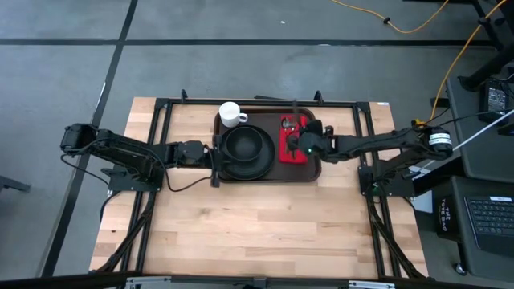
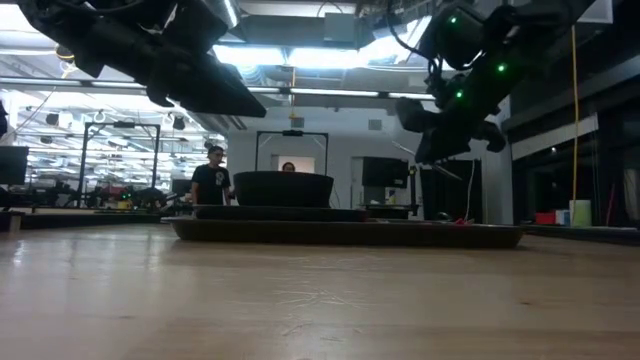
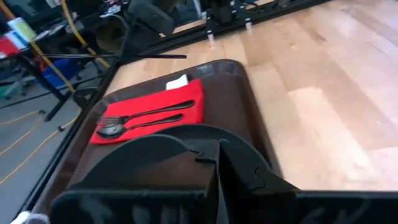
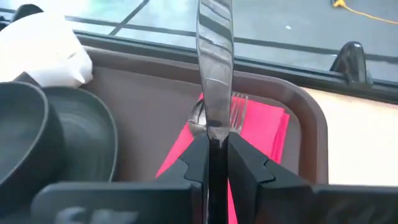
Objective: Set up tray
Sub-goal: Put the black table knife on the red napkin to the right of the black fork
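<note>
Over on the left, the left gripper (image 1: pixel 214 156) sits at the tray's (image 1: pixel 315 171) left edge with its fingers pressed together, beside the black plate (image 1: pixel 226 166). The dark brown tray lies at the table's (image 1: pixel 257 233) far middle. On it, a white mug (image 1: pixel 231 114) stands at the back left, a black bowl (image 1: pixel 246 146) rests on the plate, and a red napkin (image 1: pixel 291 150) carries a fork (image 3: pixel 142 114) and spoon (image 3: pixel 134 126). The right gripper (image 1: pixel 299 145) hangs above the napkin, fingers pinching a knife (image 4: pixel 214 56).
</note>
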